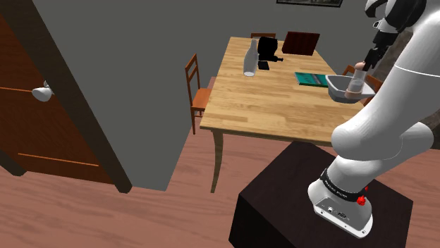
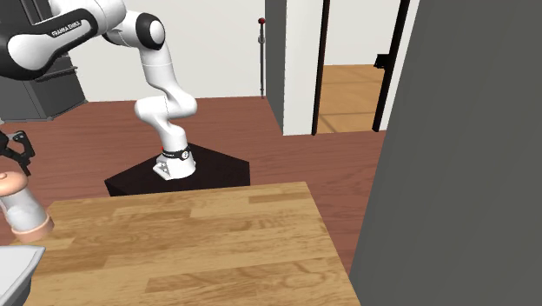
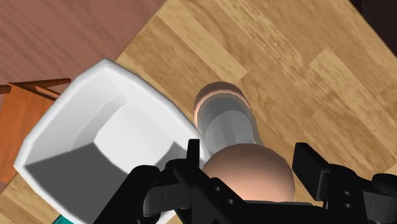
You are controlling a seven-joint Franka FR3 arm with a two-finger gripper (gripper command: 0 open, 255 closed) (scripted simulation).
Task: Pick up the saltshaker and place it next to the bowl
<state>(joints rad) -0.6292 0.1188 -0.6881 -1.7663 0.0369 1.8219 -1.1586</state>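
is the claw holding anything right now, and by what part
Cannot be told. The claw straddles the rounded cap of the saltshaker, which is beside the bowl, but a grip is unclear.

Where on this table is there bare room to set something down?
Free: the broad bare wood of the table between the bottle and the bowl. Crowded: the bowl corner, with the saltshaker and a book close beside it.

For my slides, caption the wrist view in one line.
Gripper straddling the saltshaker, beside the white bowl that sits on the wooden table.
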